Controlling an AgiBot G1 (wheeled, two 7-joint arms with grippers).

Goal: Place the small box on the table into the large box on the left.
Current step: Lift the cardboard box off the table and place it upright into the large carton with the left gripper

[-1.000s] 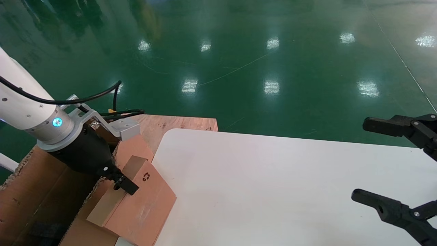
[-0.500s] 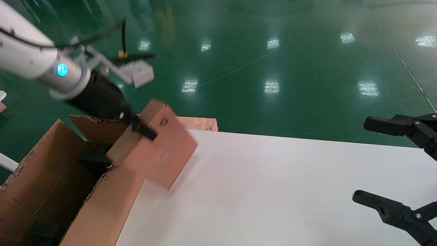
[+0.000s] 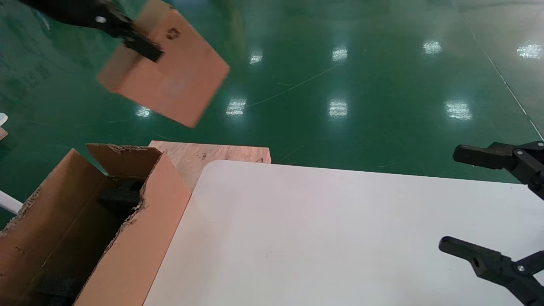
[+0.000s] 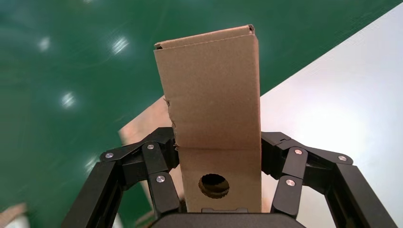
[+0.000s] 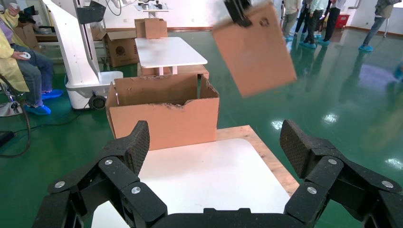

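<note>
Cardboard small box [image 3: 165, 72] hangs clamped in the left gripper [image 4: 219, 164] high above the large box [image 3: 91, 221], so it should descend squarely over the dark opening, clearing the ragged flaps, while the right gripper [image 5: 216, 156] idles wide open nearby.

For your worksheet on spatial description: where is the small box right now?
In the head view the small box hangs in the air at upper left, clamped by the left gripper, above and beyond the large box, clear of the table.
</note>
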